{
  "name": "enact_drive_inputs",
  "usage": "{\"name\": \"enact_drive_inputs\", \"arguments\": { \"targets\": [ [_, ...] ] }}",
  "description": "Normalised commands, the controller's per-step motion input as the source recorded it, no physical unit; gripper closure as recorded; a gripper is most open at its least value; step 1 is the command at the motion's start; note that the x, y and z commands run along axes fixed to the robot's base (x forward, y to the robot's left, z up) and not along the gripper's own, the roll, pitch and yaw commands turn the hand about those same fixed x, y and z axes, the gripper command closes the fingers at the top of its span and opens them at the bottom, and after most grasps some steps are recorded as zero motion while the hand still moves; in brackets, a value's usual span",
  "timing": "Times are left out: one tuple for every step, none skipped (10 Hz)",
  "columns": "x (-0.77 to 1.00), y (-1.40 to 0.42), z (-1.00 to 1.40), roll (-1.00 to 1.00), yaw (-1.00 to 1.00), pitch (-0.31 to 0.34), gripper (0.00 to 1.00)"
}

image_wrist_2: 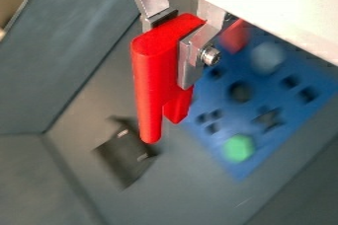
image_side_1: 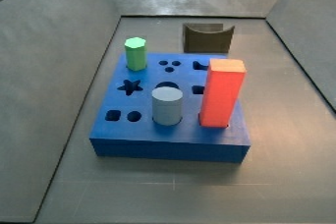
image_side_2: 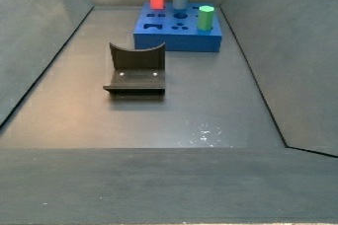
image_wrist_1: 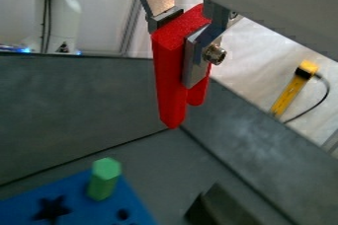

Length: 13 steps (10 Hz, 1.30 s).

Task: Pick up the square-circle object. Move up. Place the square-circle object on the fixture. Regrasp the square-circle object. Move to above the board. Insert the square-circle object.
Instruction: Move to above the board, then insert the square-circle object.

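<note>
up high, the gripper (image_wrist_1: 185, 34) has its jaws pinching the top end of the square-circle object (image_wrist_1: 177, 71), and the long red peg hangs at a slant. it is held well above the fixture (image_wrist_2: 129, 148), and the blue board (image_wrist_2: 258, 106) sits just beside the fixture. the side views show no gripper at all, so it must be well up. the fixture (image_side_2: 133, 68) is bare; i think the peg goes there next, so it can be grabbed again a better way.
</note>
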Motion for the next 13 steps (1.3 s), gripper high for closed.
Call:
{"name": "enact_drive_inputs", "arguments": {
  "targets": [
    [-0.23,-0.16,0.00,-1.00,-0.12,-0.037,1.00],
    [-0.11,-0.02,0.00,-1.00,-0.12,-0.026,1.00],
    [-0.09,-0.01,0.00,-1.00,-0.12,-0.027,1.00],
    [-0.08,0.01,0.00,-1.00,-0.12,-0.028,1.00],
    [-0.07,0.02,0.00,-1.00,-0.12,-0.031,1.00],
    [-0.06,0.04,0.00,-0.90,-0.09,-0.033,1.00],
    [-0.06,0.03,0.00,-0.67,-0.06,-0.036,1.00],
    [-0.05,0.02,0.00,-0.41,-0.02,-0.036,1.00],
    [-0.04,0.02,0.00,-0.31,-0.03,-0.035,1.00],
    [-0.01,0.00,-0.02,0.00,0.00,-0.057,1.00],
    [0.05,-0.02,0.00,0.00,0.00,0.000,1.00],
    [0.22,0.00,0.00,0.01,-0.25,0.060,1.00],
    [0.23,-0.01,0.00,0.00,-0.69,0.027,1.00]
  ]
}}
